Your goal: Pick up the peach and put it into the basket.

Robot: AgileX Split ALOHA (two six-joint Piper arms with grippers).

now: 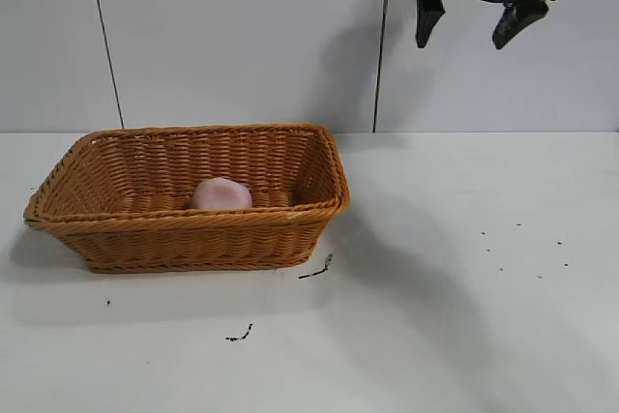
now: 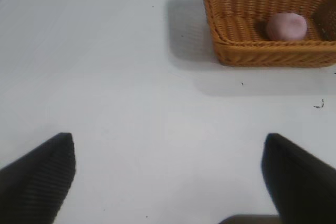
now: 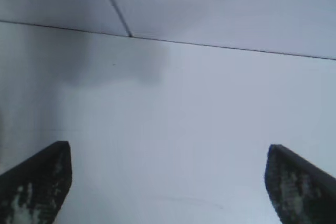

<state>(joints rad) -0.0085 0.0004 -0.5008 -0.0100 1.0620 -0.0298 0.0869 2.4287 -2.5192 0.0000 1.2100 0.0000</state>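
1 peach in 1 basket, grippers n/a

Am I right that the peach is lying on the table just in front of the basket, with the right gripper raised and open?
Not quite: the peach lies inside the basket, as the exterior view shows. The right gripper is indeed raised and open.

A: Basket: woven wicker, rough, braided rim. Peach: matt, slightly lumpy.

B: Table: smooth, matt white, flecked with dark specks. Right gripper: matt black fingers, scuffed pale on the pads.
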